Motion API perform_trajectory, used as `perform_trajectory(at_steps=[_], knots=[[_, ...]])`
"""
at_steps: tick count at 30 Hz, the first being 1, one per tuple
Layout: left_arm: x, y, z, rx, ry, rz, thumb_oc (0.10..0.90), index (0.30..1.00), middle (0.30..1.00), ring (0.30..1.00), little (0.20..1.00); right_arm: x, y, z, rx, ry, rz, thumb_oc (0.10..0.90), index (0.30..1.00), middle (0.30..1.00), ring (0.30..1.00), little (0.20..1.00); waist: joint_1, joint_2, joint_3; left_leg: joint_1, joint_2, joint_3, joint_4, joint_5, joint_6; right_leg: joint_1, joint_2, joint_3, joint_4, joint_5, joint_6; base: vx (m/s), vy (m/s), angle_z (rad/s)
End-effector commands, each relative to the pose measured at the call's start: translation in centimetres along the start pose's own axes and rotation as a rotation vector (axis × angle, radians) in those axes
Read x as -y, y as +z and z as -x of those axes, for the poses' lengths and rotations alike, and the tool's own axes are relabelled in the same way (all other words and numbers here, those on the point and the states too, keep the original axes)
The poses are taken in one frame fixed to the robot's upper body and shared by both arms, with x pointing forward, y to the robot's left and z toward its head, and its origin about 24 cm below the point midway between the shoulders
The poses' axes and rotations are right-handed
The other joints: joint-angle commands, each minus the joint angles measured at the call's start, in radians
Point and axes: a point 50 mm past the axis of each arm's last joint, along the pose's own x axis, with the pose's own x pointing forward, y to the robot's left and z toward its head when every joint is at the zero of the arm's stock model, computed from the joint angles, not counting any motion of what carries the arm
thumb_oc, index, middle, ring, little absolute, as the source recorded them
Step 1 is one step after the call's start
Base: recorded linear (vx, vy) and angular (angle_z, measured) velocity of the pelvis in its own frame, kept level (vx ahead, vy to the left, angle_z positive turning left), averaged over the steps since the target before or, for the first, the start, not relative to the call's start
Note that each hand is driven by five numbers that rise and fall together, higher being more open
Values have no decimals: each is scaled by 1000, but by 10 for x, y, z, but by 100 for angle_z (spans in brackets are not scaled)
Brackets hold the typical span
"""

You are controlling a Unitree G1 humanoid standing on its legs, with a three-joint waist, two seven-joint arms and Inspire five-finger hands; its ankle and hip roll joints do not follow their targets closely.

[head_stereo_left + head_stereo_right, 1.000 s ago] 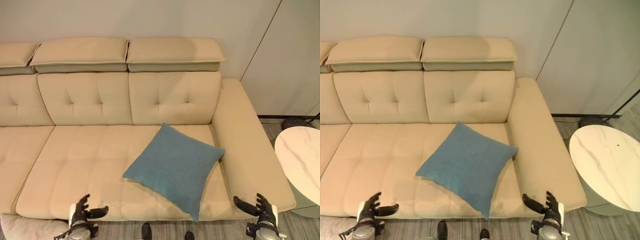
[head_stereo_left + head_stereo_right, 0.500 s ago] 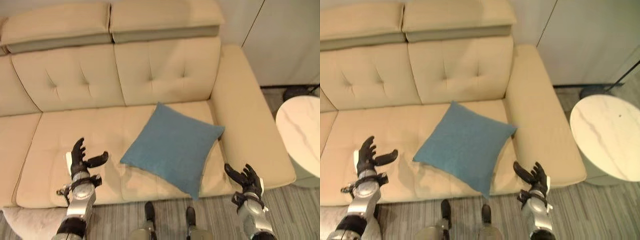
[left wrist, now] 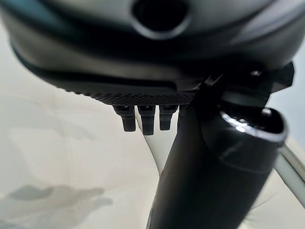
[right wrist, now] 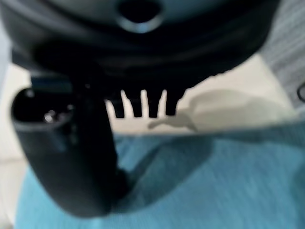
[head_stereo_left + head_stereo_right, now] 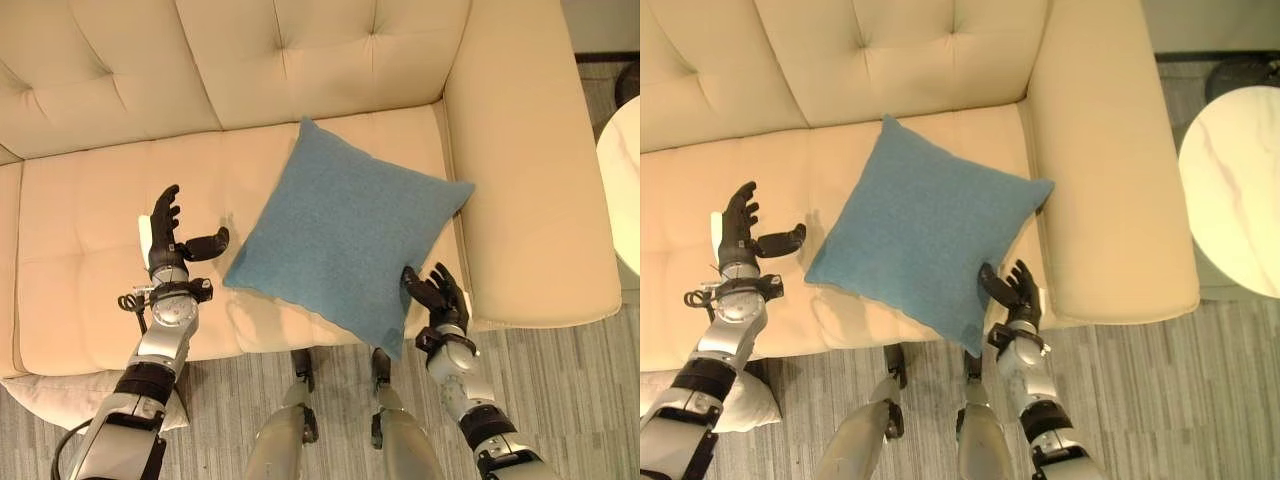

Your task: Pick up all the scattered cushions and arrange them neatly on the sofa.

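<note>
A blue square cushion point(image 5: 350, 240) lies flat on the beige sofa seat point(image 5: 80, 250), turned corner-on, its near corner hanging over the seat's front edge. My left hand point(image 5: 168, 238) hovers open above the seat, just left of the cushion's left corner and apart from it. My right hand point(image 5: 437, 297) is open at the cushion's near right edge, beside the armrest point(image 5: 530, 200). In the right wrist view its straight fingers point(image 4: 143, 106) reach past the blue cushion point(image 4: 214, 181), with the thumb lying on the cloth. A pale cushion point(image 5: 740, 400) lies on the floor by the sofa's front, at my left.
The sofa's tufted backrest point(image 5: 250, 60) rises behind the seat. A round white marble-look table point(image 5: 1240, 190) stands to the right of the armrest. Grey striped flooring point(image 5: 580, 400) runs along the sofa's front.
The camera has tilted down toward the seat. Both hands have come forward: the left closer to the cushion's left corner, the right inward to its near right edge.
</note>
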Motion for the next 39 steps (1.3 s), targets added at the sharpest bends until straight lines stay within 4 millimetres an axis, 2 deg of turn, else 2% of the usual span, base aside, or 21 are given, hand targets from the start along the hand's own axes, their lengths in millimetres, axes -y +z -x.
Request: perform_trajectory(at_steps=[1,7,9,10,14,15,16,22,23,24,25,26,32,38,39], knots=[[-15,31,-19,137,78,38,800,900,900,900,900,-36,23,0,129,142,-44,800,900,900,900,900,-3,-18,-27,-54,-42,-33,137,-195,-17,-92,-83,-21,98,-40,65,-10,27,-6],[16,30,-15,99,-3,129,800,900,900,900,900,-65,23,4,131,252,11,800,900,900,900,900,-9,-13,-4,-77,-46,-32,141,-188,-20,-115,-86,-18,95,-34,64,-6,9,-5],[21,30,-14,95,-22,129,800,900,900,900,900,-68,22,4,128,262,22,800,900,900,900,900,-9,-11,-2,-78,-46,-31,139,-187,-20,-117,-87,-18,94,-34,65,0,9,-8],[32,28,-10,81,-53,139,800,900,900,900,900,-75,22,6,130,288,32,800,900,900,900,900,-12,-8,4,-81,-48,-31,135,-184,-21,-122,-87,-16,93,-33,65,-3,4,-6],[58,25,0,47,-126,178,800,900,900,900,900,-85,19,10,124,324,49,800,900,900,900,900,-19,-4,7,-80,-48,-29,120,-177,-22,-128,-86,-14,87,-29,67,0,1,-1],[58,25,0,47,-126,178,800,900,900,900,900,-85,19,10,124,324,49,800,900,900,900,900,-19,-4,7,-80,-48,-29,120,-176,-22,-128,-86,-14,87,-29,67,0,0,0],[70,25,4,29,-158,211,800,900,900,900,900,-88,18,10,123,336,65,800,900,900,900,900,-21,-4,9,-78,-48,-29,113,-173,-23,-130,-85,-14,86,-28,67,0,0,0],[107,29,25,3,-284,311,800,900,900,900,900,-98,18,12,128,360,94,800,900,900,900,900,-28,-10,17,-70,-46,-30,100,-167,-23,-128,-80,-14,81,-29,68,0,0,0],[112,30,28,2,-307,318,532,498,498,498,498,-98,18,12,128,362,97,800,900,900,900,900,-29,-11,16,-68,-45,-32,97,-166,-24,-127,-79,-14,81,-30,67,0,0,0],[116,32,30,9,-322,326,400,300,300,300,300,-99,18,12,126,365,96,731,796,796,796,796,-29,-11,16,-66,-45,-32,93,-165,-24,-126,-78,-14,81,-30,68,0,0,0],[119,32,33,9,-343,329,400,300,300,300,300,-99,18,12,126,371,94,616,625,625,625,625,-29,-12,15,-62,-44,-33,89,-163,-25,-125,-77,-13,81,-31,68,9,-31,1],[122,33,35,9,-358,336,400,300,300,300,300,-100,18,12,125,377,91,400,300,300,300,300,-30,-12,13,-58,-43,-33,84,-162,-26,-122,-76,-14,79,-32,69,0,0,0],[125,35,40,14,-379,369,400,300,300,300,300,-96,18,13,124,385,72,400,300,300,300,300,-32,-9,4,-40,-40,-37,69,-159,-28,-110,-73,-17,80,-39,68,5,-14,0],[119,31,47,19,-383,397,400,300,300,300,300,-82,16,18,125,372,32,400,300,300,300,300,-32,-1,-17,-1,-33,-40,65,-164,-33,-75,-66,-20,87,-59,64,14,-40,3],[116,28,52,18,-377,423,400,300,300,300,300,-73,14,20,126,361,30,400,300,300,300,300,-31,1,-29,17,-29,-44,64,-167,-33,-57,-62,-24,96,-72,60,19,-43,9]])
